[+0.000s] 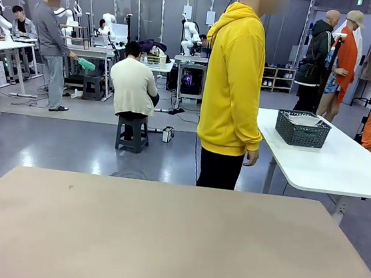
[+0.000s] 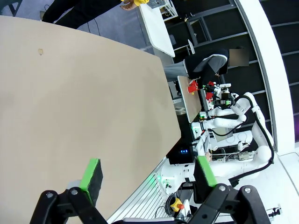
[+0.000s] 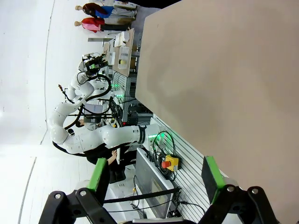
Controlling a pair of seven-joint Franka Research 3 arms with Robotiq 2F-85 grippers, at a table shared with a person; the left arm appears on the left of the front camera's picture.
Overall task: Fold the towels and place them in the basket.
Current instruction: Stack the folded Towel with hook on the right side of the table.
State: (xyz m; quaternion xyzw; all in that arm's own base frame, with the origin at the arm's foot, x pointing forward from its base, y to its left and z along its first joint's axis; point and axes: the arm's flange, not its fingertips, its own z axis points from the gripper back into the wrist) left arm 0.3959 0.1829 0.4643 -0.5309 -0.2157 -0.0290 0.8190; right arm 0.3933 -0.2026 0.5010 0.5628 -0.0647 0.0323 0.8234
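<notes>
The dark grey lattice basket [image 1: 302, 128] stands on a white side table [image 1: 343, 167] at the far right, beyond my beige table [image 1: 160, 243]. Something pale lies inside the basket; I cannot tell whether it is the towels. A person in a yellow hoodie [image 1: 233, 84] stands at the far edge of my table, turned away, arms hanging. My left gripper [image 2: 148, 175] is open above the beige table [image 2: 70, 93] near its edge, nothing between its green pads [image 2: 91, 176]. My right gripper [image 3: 155, 176] is open too, off the side of the beige table [image 3: 224, 70], holding nothing.
A small mark [image 2: 40, 51] shows on the beige tabletop. A red emergency button on a yellow box [image 3: 169, 162] sits on the slatted rail beside the table. Behind the person, someone sits on a stool [image 1: 132, 133] on the open floor.
</notes>
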